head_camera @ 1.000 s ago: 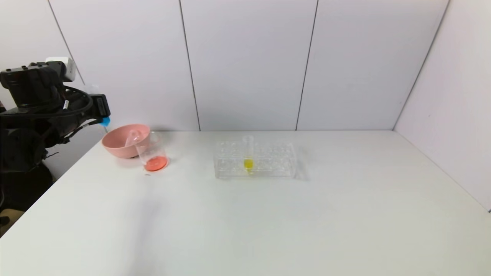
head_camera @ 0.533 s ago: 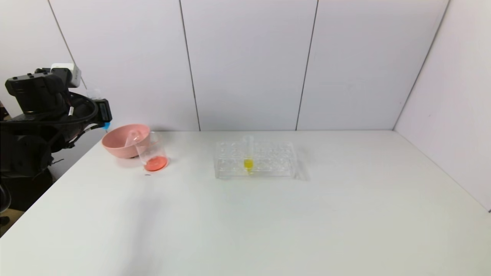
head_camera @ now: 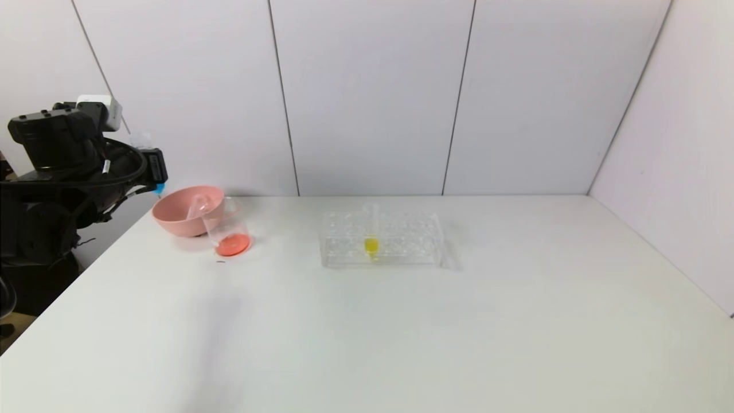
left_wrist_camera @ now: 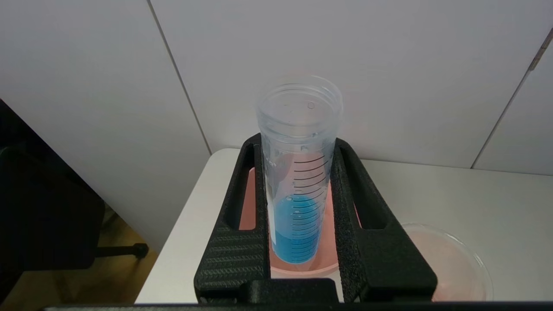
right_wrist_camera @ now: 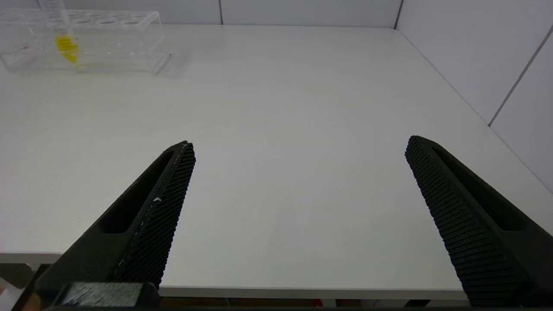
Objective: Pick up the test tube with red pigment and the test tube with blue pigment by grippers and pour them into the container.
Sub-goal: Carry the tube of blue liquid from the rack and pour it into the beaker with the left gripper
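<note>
My left gripper [head_camera: 153, 166] is raised at the table's far left, just left of the pink bowl, and is shut on the test tube with blue pigment [head_camera: 159, 186]. In the left wrist view the tube [left_wrist_camera: 298, 216] stands upright between the black fingers [left_wrist_camera: 242, 194], open mouth up and about a third full, with the gripper [left_wrist_camera: 298, 144] above the bowl's near rim. The glass container [head_camera: 226, 229] stands against the bowl and holds red-orange liquid; its rim shows in the left wrist view [left_wrist_camera: 453, 246]. No tube with red liquid shows. My right gripper [right_wrist_camera: 300, 144] is open and empty over the table's front edge.
The pink bowl [head_camera: 178, 215] holds a clear empty tube [head_camera: 198, 206] leaning on its rim. A clear tube rack [head_camera: 401, 238] stands mid-table with a yellow-liquid tube [head_camera: 371, 232] in it; both show in the right wrist view [right_wrist_camera: 121, 39]. Walls close the back and right.
The left arm sank a little with the blue tube a second ago. Since then it has held still.
</note>
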`<action>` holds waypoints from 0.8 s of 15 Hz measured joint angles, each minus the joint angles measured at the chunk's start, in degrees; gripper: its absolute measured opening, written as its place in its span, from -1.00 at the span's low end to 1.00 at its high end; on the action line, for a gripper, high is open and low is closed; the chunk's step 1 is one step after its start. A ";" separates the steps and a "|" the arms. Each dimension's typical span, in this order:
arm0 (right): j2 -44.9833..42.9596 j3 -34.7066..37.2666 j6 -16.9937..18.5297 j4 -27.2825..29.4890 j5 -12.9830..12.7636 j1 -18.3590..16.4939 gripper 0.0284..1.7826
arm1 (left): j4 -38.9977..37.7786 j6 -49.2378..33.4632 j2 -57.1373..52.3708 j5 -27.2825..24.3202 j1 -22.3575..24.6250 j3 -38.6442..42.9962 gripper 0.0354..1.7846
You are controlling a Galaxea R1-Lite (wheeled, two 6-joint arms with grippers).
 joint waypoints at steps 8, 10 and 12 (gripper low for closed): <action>0.00 0.00 0.02 0.00 0.00 0.00 0.99 | 3.30 3.64 1.33 -4.74 0.78 -3.12 -0.54; 0.00 0.00 0.00 0.00 0.00 0.02 0.99 | 7.03 7.30 1.55 -10.19 2.23 -5.18 -0.54; 0.00 0.00 0.00 0.00 0.00 0.00 0.99 | 11.24 11.31 1.69 -15.90 3.91 -7.41 -0.54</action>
